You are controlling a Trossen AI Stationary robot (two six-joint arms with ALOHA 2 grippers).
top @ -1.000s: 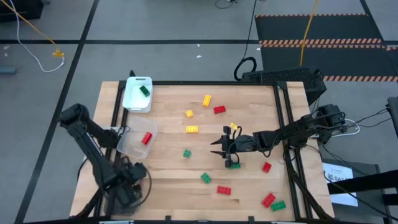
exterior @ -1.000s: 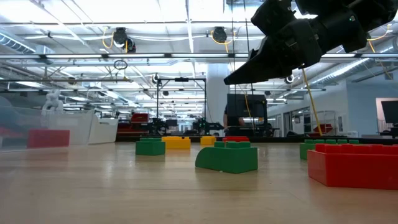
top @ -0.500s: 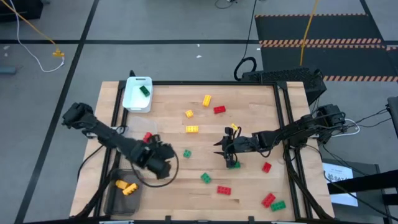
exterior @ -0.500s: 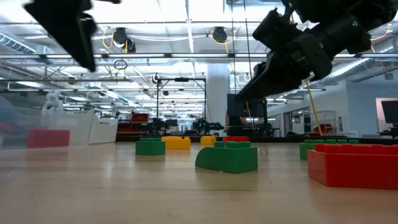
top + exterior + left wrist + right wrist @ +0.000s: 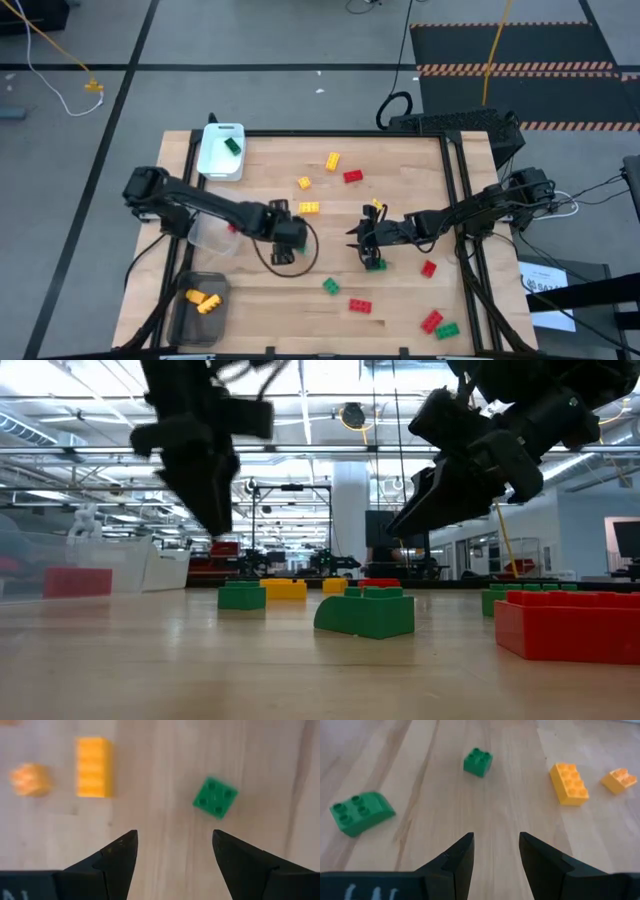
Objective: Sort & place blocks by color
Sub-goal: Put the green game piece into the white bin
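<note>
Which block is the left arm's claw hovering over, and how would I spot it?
Start at the white tray in the table's far left corner and move toward the table's middle. Just beyond the long yellow block lies a small green square block with four studs, the only green one there.

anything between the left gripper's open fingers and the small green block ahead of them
No. In the left wrist view, only bare wood separates the left gripper from the small green block.

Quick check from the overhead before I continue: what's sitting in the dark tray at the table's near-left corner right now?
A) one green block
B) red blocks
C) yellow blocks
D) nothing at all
C: in the high view the dark tray holds only yellow blocks; the green one lies in the white tray.
</note>
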